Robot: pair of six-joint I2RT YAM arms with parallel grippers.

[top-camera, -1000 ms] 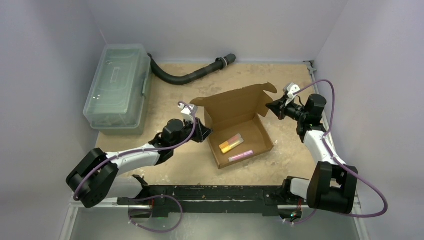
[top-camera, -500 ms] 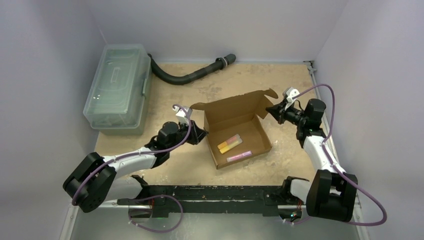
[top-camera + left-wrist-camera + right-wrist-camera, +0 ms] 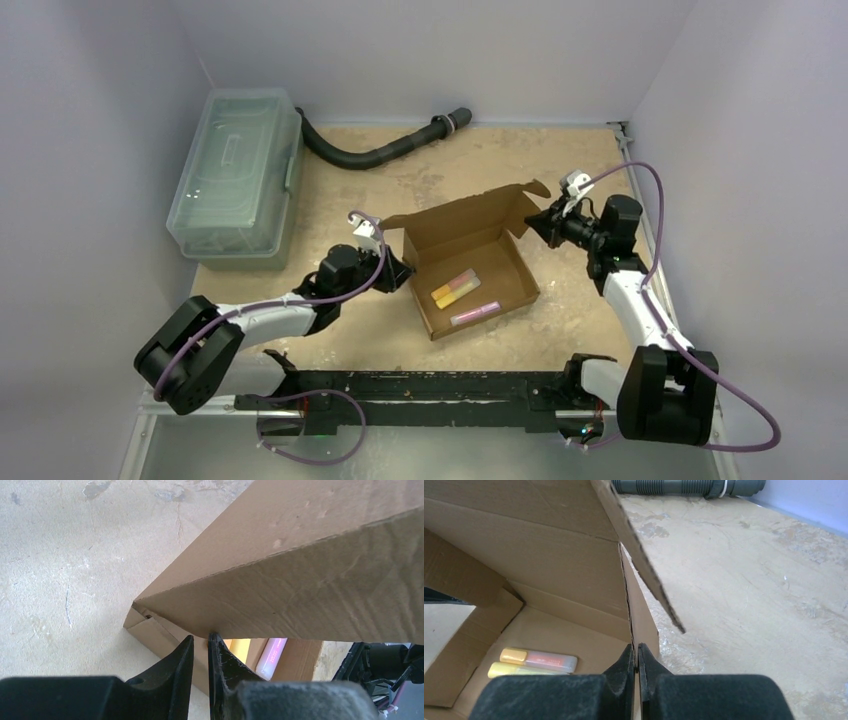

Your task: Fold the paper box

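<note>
The paper box (image 3: 505,272), brown corrugated cardboard, sits mid-table with its lid flap (image 3: 465,212) raised at the back. Inside lie two yellow-orange markers (image 3: 455,287) and a pink one (image 3: 475,312). My left gripper (image 3: 400,268) is shut on the box's left wall. In the left wrist view the left gripper (image 3: 201,639) has thin cardboard between its fingers under the overhanging lid (image 3: 300,580). My right gripper (image 3: 535,225) pinches the side flap at the lid's right end. In the right wrist view the right gripper (image 3: 635,647) is shut on that flap edge, with the markers (image 3: 539,660) to its left.
A clear plastic lidded bin (image 3: 238,170) stands at the back left. A black corrugated hose (image 3: 380,150) lies along the back, and a black rail (image 3: 420,390) runs along the near edge. Walls close in on both sides.
The box has slid a little left with both grippers holding it. The lid flap has come down slightly over the box.
</note>
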